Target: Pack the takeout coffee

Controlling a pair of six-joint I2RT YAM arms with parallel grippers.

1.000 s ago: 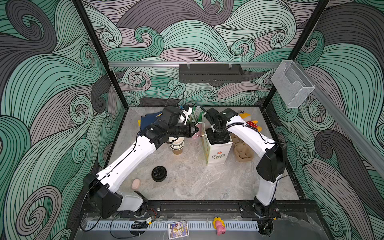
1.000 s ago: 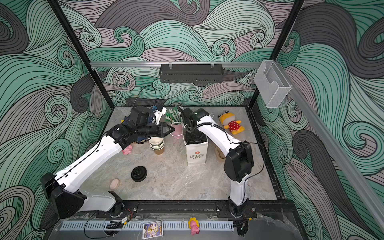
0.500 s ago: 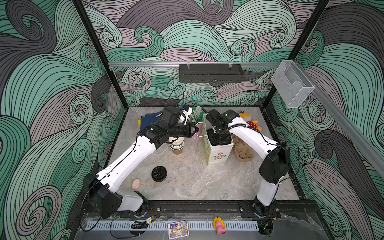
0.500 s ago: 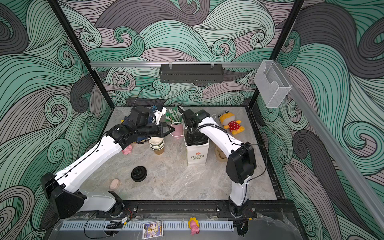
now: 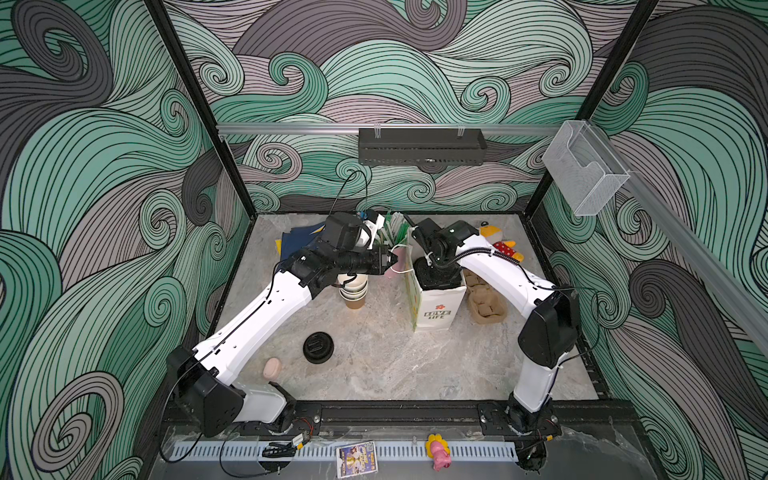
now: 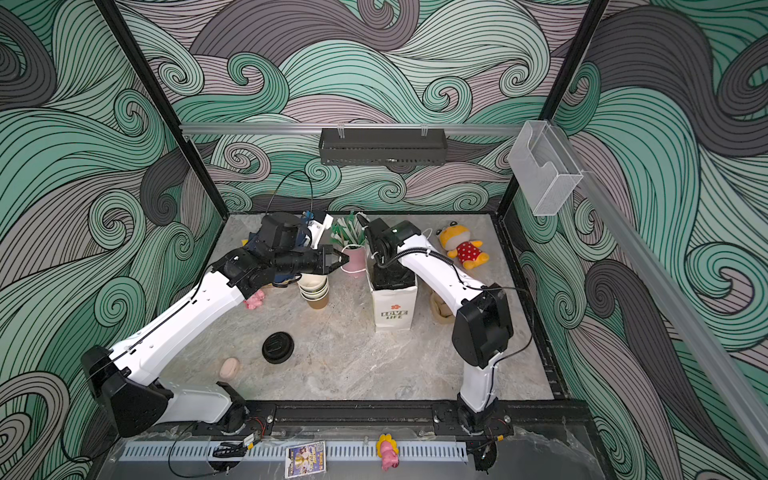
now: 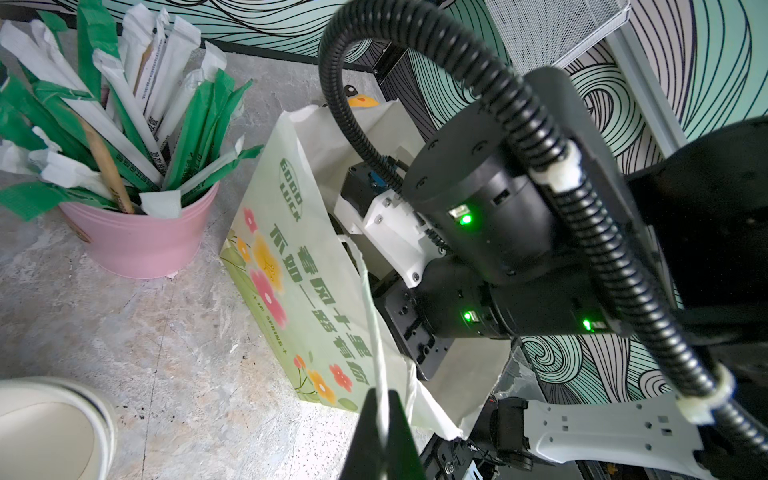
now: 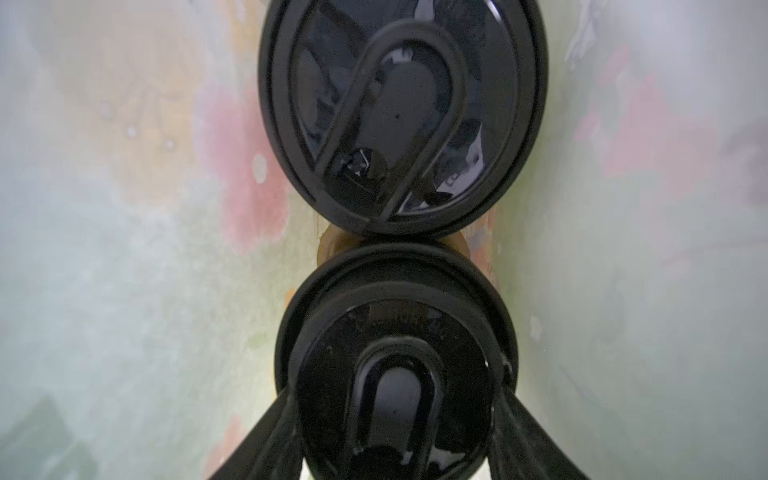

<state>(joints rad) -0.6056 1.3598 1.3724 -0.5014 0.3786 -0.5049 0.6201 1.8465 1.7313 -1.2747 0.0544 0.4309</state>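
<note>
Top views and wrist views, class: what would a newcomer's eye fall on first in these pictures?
The right hand is plunged into the flowered paper bag mid-table, gripping one black-lidded cup beside a second lidded cup. On the bag's left in both top views, the left hand pinches its white handle.

First black-lidded cup (image 8: pixel 397 374) and second black-lidded cup (image 8: pixel 401 112), lids touching, down inside the paper bag (image 8: pixel 124 249).

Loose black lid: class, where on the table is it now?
In both top views the black lid lies on the left half of the table, nearer the camera than the cup stack, beside a pink disc.
</note>
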